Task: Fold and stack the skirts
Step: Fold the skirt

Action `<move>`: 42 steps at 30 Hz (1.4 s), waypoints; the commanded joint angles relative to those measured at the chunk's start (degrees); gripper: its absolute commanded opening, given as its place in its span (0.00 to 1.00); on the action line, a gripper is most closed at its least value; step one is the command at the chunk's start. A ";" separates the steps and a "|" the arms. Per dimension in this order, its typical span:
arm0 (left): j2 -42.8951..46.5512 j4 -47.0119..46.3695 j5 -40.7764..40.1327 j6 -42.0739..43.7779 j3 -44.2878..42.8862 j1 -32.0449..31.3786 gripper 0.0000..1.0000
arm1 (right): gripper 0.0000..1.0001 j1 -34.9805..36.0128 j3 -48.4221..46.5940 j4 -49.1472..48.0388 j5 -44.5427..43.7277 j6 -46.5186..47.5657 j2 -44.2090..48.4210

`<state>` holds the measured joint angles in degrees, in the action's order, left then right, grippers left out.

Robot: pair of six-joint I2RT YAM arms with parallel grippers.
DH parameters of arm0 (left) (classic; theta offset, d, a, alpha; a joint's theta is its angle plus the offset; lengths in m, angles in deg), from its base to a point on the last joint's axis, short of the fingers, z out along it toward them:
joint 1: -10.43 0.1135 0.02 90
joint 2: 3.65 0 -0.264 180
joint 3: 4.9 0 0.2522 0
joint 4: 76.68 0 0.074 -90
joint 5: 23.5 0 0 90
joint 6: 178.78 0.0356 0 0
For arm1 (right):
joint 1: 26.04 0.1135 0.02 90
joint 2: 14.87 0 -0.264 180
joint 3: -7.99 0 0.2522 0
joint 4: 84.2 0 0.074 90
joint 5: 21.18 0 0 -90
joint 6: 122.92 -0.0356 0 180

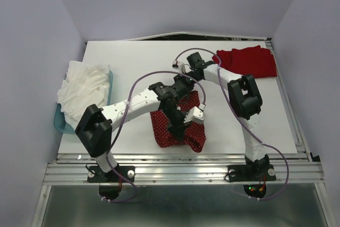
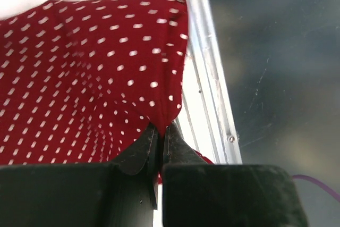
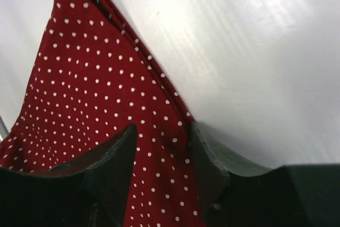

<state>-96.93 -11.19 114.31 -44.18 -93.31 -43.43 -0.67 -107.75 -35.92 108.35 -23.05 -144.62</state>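
The dotted skirt sits bunched near the middle of the surface's near edge, between the two arms. The left gripper is clenched on it: its fingers pinch a gathered point of the cloth close to the hem corner, and the fabric spreads away from that pinch beside the metal rail. The right gripper stands released, its two fingers apart on either side of a taut stretch of the same skirt, whose edge runs away across the bare surface. The red skirt lies at the far right corner, well apart from both grippers. At the left edge a teal bin holds crumpled white cloth.
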 commanded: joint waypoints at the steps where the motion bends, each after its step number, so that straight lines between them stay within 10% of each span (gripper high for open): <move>1: -3.14 5.58 2.73 2.15 -6.20 6.22 0.00 | 0.48 1.08 4.49 -1.12 2.21 3.40 1.87; 35: -23.09 1.19 -15.99 8.40 -29.41 20.99 0.00 | 0.37 2.76 6.44 0.11 7.49 5.34 1.61; 42: -23.53 -1.97 -18.37 8.92 -28.01 21.17 0.00 | 0.50 2.76 3.55 0.11 5.48 2.71 1.17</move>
<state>-120.34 -10.58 97.46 -36.57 -120.04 -22.84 1.14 -101.43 -37.29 116.24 -19.55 -143.64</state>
